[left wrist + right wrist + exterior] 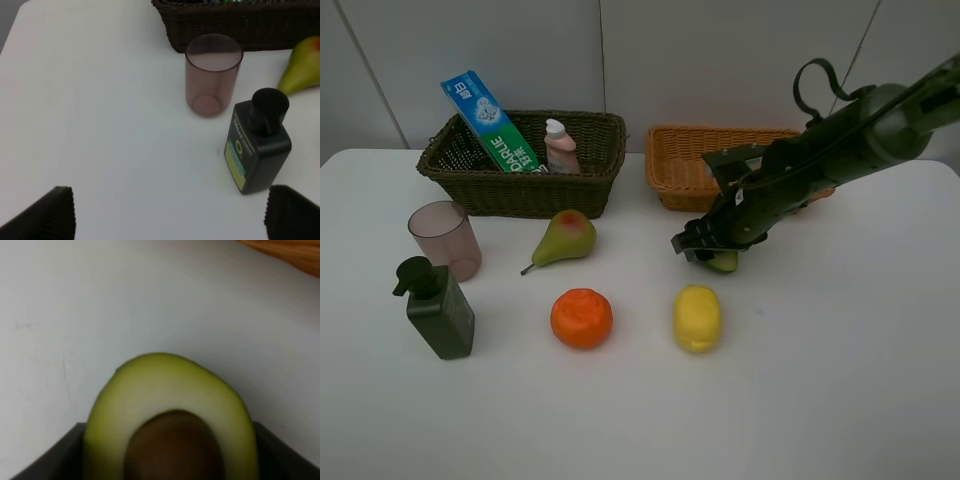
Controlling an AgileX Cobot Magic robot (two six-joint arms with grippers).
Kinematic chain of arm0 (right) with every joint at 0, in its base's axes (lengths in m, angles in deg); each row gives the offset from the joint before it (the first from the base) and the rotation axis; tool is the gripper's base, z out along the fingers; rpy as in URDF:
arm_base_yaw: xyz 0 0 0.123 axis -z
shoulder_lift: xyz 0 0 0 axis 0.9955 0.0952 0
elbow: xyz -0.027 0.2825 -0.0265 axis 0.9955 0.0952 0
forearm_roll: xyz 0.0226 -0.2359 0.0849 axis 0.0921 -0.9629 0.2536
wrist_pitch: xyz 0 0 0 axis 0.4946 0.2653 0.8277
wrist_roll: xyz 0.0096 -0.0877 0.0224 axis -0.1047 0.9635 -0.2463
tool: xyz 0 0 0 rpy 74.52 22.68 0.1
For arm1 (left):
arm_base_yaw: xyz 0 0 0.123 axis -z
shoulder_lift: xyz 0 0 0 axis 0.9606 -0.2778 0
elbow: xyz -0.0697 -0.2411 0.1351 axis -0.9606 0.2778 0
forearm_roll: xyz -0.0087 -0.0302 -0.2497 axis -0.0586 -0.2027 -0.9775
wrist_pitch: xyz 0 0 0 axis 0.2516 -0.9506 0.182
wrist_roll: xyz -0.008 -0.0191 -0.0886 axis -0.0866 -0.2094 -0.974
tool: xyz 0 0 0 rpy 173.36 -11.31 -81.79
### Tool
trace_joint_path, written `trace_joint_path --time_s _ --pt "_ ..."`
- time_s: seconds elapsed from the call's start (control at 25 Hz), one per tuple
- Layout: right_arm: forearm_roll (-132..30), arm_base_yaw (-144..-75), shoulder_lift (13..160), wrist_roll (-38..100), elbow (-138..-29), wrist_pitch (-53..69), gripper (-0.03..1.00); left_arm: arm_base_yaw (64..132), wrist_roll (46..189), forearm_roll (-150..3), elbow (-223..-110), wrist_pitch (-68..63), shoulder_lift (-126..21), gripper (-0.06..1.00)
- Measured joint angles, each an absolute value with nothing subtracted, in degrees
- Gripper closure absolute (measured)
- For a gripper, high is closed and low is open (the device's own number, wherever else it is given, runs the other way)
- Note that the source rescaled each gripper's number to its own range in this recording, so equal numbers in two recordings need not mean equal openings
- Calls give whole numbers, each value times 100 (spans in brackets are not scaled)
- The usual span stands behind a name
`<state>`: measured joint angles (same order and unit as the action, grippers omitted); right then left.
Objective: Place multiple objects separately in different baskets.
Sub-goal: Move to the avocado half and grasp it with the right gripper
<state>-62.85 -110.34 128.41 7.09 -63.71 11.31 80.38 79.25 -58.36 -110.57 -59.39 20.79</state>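
Note:
My right gripper (712,250) is down on the table in front of the light orange basket (672,182). Its jaws press both sides of the avocado half (170,415), which lies cut face up with the pit showing; only a green edge of the avocado half (725,263) peeks out in the high view. The pear (565,238), orange (581,317) and lemon (697,317) lie on the table. The toothpaste box (490,122) and small pink bottle (560,147) stand in the dark basket (520,192). My left gripper (170,215) is open above bare table near the pump bottle (257,150) and pink cup (212,75).
The pink cup (445,238) and pump bottle (438,310) stand at the table's left, in front of the dark basket. A white wall rises behind both baskets. The right arm stretches in from the upper right over the orange basket's corner.

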Motion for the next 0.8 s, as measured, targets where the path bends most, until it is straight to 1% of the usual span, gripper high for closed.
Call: trace_joint_path --time_s 0.8 --pt "-6267 -11034 12841 709 -6371 1143 55 8038 7925 -5836 -11057 -5939 2079 -6"
